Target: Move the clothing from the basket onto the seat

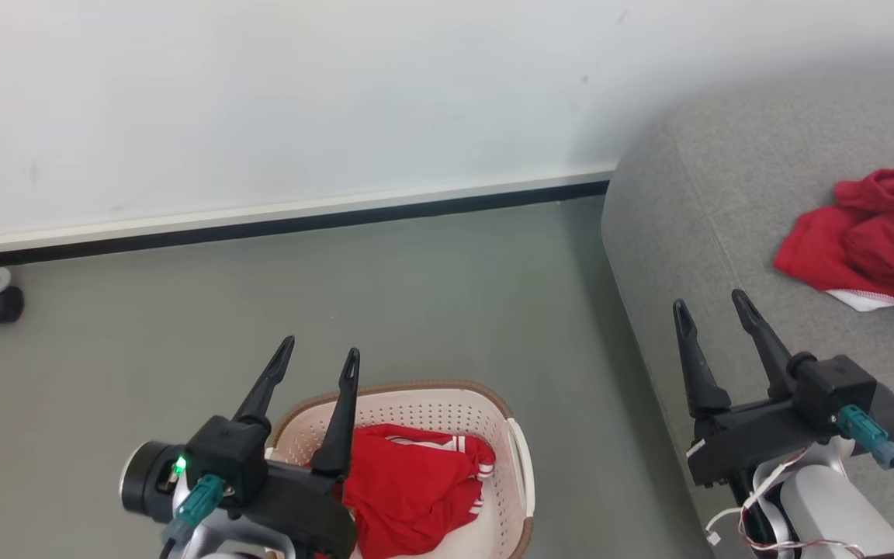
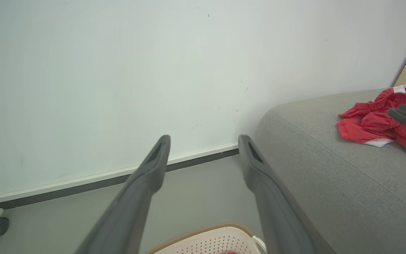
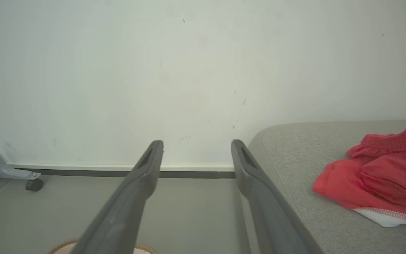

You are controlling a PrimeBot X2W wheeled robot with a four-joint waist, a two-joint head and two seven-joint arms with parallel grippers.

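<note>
Finding left pincer [image 1: 321,346] spread fully and holding nothing, poised above the left rim of the basket [image 1: 431,407], fingers pointing toward the wall [image 1: 338,116]. Finding right pincer [image 1: 709,299] likewise fully spread and empty, over the seat [image 1: 726,194] at its basket-side edge. Noting first red garment [image 1: 408,481] crumpled inside the basket, set on the floor [image 1: 416,295] near that seat edge. Noting second red garment [image 1: 866,248] lying on the seat, well in from the rounded corner.

Judging task about half done; step in hand: fetching first red garment. Recommend tilting left pincer downward, descending inside the rim, and closing on the highest bunched fold rather than a loose hem. Recommend lifting straight up, well clear of the rim, to avoid dragging or tipping the light basket. Recommend setting down beside second red garment, away from the seat edge.
</note>
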